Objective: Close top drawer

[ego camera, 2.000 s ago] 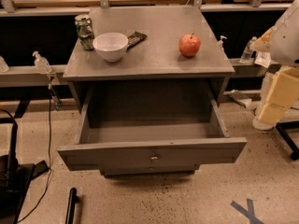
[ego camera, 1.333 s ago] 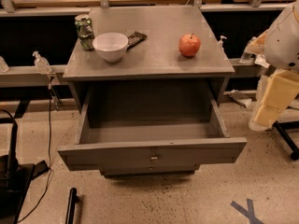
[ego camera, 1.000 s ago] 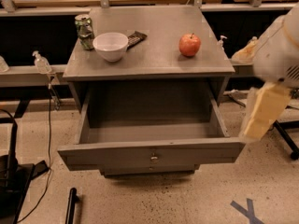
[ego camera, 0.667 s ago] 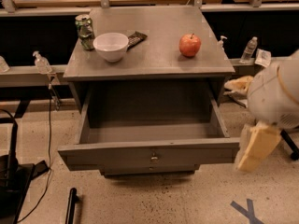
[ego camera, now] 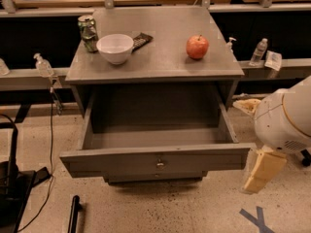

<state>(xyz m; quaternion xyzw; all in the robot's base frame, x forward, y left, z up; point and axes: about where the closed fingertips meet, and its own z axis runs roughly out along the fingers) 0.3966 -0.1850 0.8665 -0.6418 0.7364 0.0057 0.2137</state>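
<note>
Top drawer (ego camera: 121,161) pulled well out from cabinet (ego camera: 165,59), front panel facing camera, knob (ego camera: 160,163) at its centre. Gripper (ego camera: 264,171) hangs low at cabinet's right, just beside the drawer front's right end; it is open. On cabinet top: bowl (ego camera: 115,47), apple (ego camera: 197,46), can (ego camera: 88,33)
</note>
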